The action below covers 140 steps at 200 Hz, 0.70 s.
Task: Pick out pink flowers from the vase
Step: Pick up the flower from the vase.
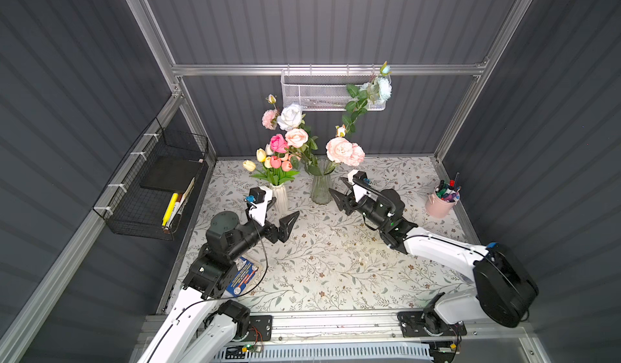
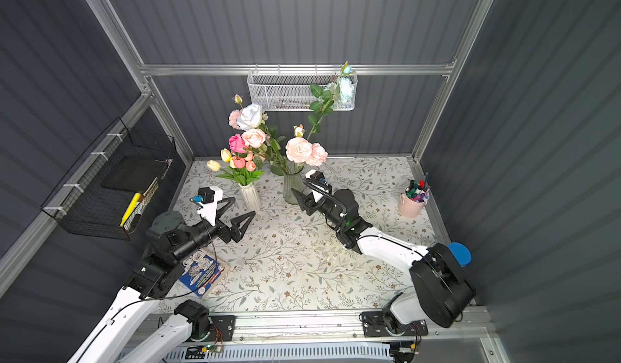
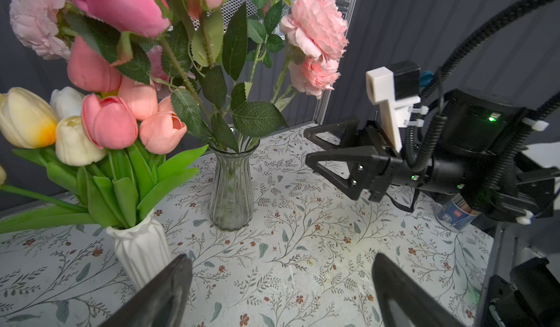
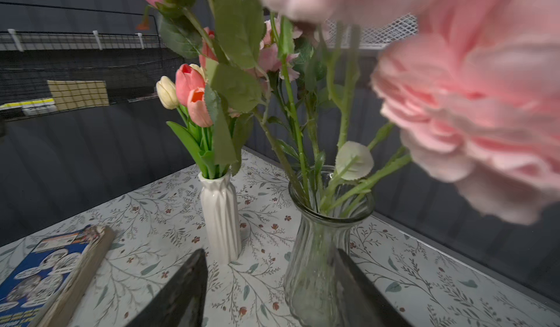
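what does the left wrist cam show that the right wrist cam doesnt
Only the left wrist view shows the whole right gripper, its fingers apart near the clear ribbed glass vase. Only the right wrist view shows the blue-covered book on the table and the black wire wall basket. Both show that glass vase, the white fluted ceramic vase and the salmon-pink tulips.

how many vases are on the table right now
2: a white ribbed ceramic vase toward the robot's left, and a clear fluted glass vase close beside it toward the robot's right. None appear hidden.
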Available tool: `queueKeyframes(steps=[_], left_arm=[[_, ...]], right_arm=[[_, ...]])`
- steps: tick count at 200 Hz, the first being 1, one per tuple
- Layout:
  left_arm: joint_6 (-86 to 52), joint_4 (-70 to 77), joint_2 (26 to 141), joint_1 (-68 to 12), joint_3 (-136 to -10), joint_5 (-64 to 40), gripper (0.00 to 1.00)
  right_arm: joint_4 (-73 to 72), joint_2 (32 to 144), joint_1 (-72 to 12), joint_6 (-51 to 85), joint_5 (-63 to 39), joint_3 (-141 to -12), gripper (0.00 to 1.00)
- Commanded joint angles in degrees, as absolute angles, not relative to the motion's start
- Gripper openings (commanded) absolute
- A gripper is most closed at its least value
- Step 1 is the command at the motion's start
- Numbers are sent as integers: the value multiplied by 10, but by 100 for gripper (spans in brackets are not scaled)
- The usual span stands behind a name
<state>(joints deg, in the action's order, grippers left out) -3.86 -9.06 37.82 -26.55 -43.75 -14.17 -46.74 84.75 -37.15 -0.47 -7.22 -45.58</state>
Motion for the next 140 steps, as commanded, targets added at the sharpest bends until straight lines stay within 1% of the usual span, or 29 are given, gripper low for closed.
queueKeyframes(steps=[1,20,51,97,140], left_arm=[[-6,-58,363,-280,-421,-121,94],[1,-50,348,-294,-405,-101,94],[7,-44,319,-306,-387,-67,94],[3,-46,298,-317,-378,-49,96],[2,-46,286,-323,-373,-41,96]], right_arm=[[-608,884,-376,-17,-48,-493,62],[-619,908,-393,-48,-54,-515,55],[-658,936,-401,-52,25,-526,51],[-659,976,-404,-58,52,-573,49],[-656,995,-404,-70,101,-593,47]])
